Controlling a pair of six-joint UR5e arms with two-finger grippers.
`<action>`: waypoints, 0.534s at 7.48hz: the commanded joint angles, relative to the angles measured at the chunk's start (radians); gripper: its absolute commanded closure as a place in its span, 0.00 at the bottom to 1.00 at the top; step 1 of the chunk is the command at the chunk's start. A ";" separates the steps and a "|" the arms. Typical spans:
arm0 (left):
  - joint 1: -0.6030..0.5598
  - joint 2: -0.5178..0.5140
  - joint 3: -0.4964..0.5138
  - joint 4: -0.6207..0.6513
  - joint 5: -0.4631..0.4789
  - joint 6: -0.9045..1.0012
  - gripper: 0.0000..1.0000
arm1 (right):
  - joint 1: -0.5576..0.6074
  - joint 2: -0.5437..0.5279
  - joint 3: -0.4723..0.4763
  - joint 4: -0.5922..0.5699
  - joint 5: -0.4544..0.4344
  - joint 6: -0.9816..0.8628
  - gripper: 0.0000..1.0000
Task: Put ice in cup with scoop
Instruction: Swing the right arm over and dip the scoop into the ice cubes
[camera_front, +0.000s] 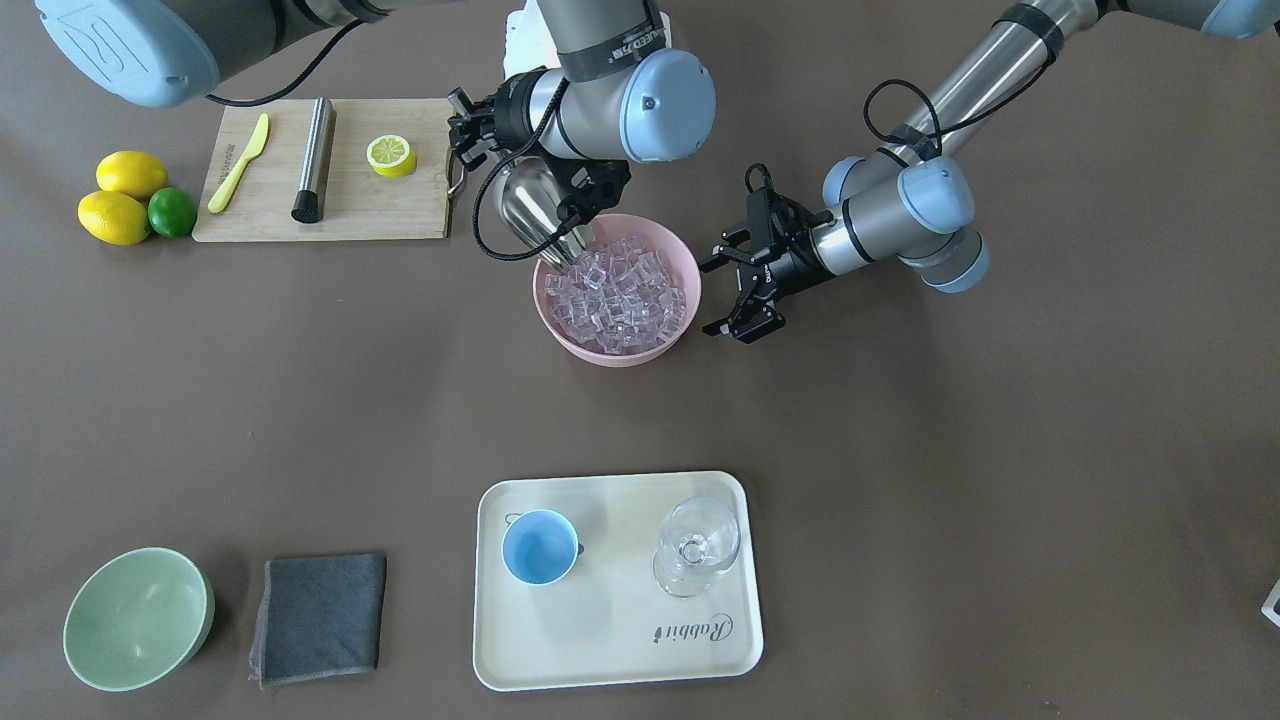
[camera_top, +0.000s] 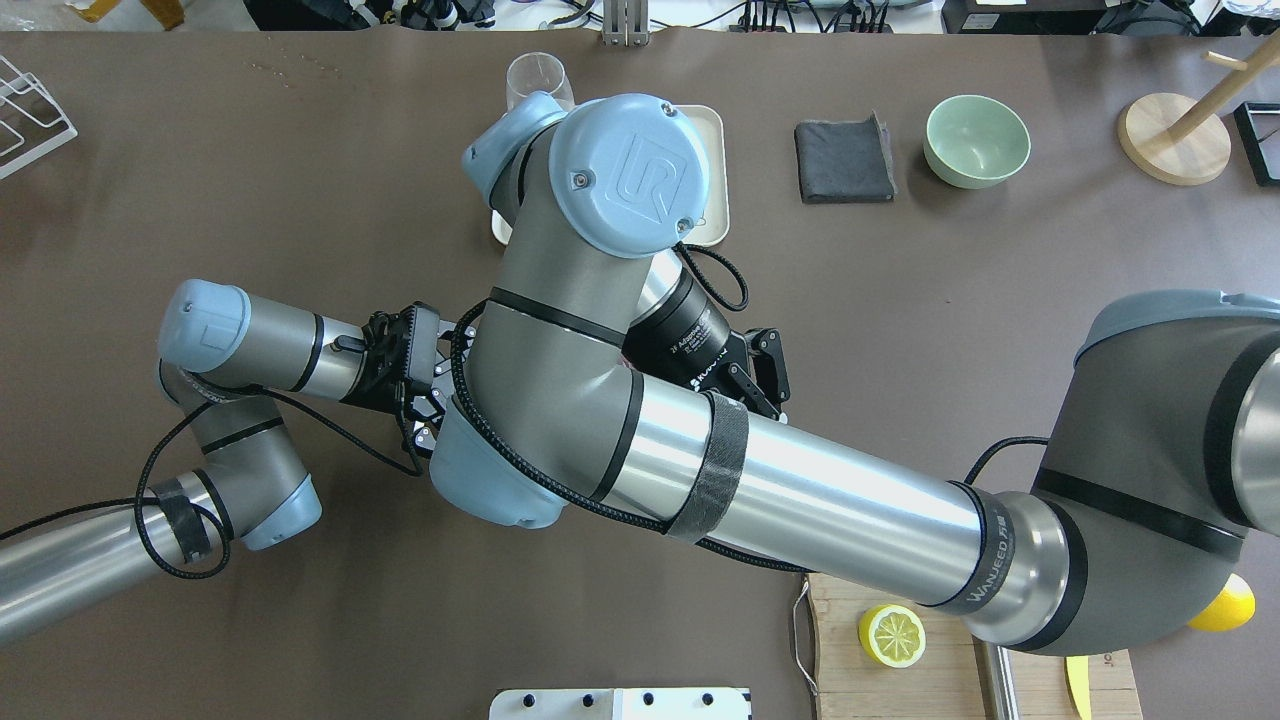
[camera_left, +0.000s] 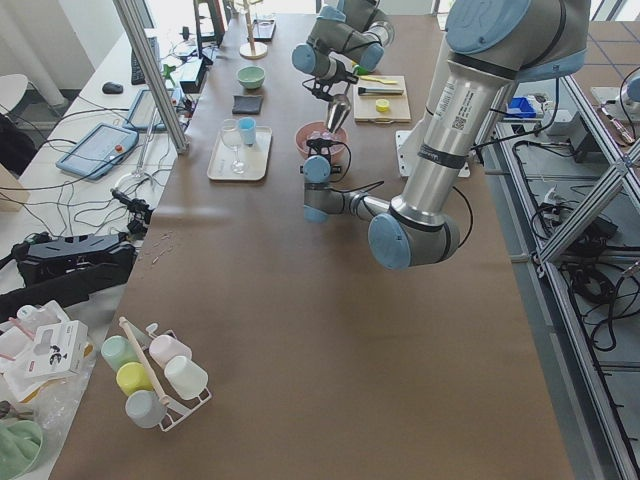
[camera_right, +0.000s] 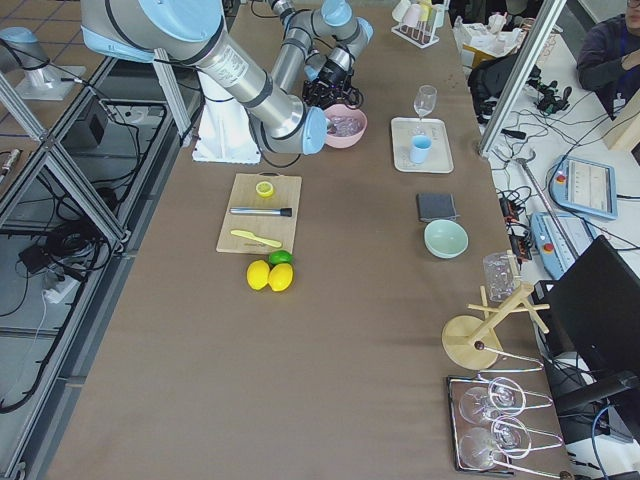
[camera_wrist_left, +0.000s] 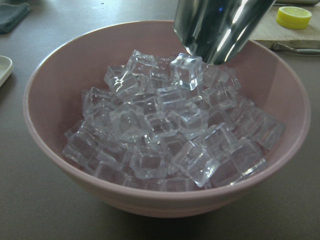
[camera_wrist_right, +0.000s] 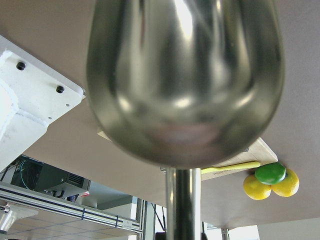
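Note:
The steel scoop (camera_front: 530, 212) is held tilted, mouth down, by my right gripper (camera_front: 468, 140), which is shut on its thin handle. Its tip touches the ice (camera_front: 620, 290) at the robot-side edge of a pink bowl (camera_front: 600, 352). The left wrist view shows the ice (camera_wrist_left: 165, 135) heaped in the bowl (camera_wrist_left: 165, 197) and the scoop (camera_wrist_left: 222, 27) above it. The scoop (camera_wrist_right: 185, 80) fills the right wrist view. My left gripper (camera_front: 728, 292) is open and empty beside the bowl. The light-blue cup (camera_front: 540, 546) stands empty on a cream tray (camera_front: 615, 640).
A clear stemmed glass (camera_front: 697, 545) stands on the tray beside the cup. A cutting board (camera_front: 400, 210) holds a yellow knife (camera_front: 240, 160), a steel cylinder (camera_front: 315, 160) and a lemon half (camera_front: 391, 155). Lemons (camera_front: 125, 195), a lime (camera_front: 171, 212), a green bowl (camera_front: 137, 618) and a grey cloth (camera_front: 320, 618) lie apart.

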 joint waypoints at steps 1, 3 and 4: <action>0.000 0.000 0.000 0.000 0.000 0.000 0.02 | -0.001 -0.005 0.000 0.000 -0.001 -0.005 1.00; 0.000 0.002 0.000 0.000 0.000 0.000 0.02 | -0.008 -0.003 -0.005 0.003 -0.006 -0.005 1.00; 0.000 0.002 0.000 -0.002 0.000 0.002 0.02 | -0.016 -0.005 -0.008 0.010 -0.015 -0.006 1.00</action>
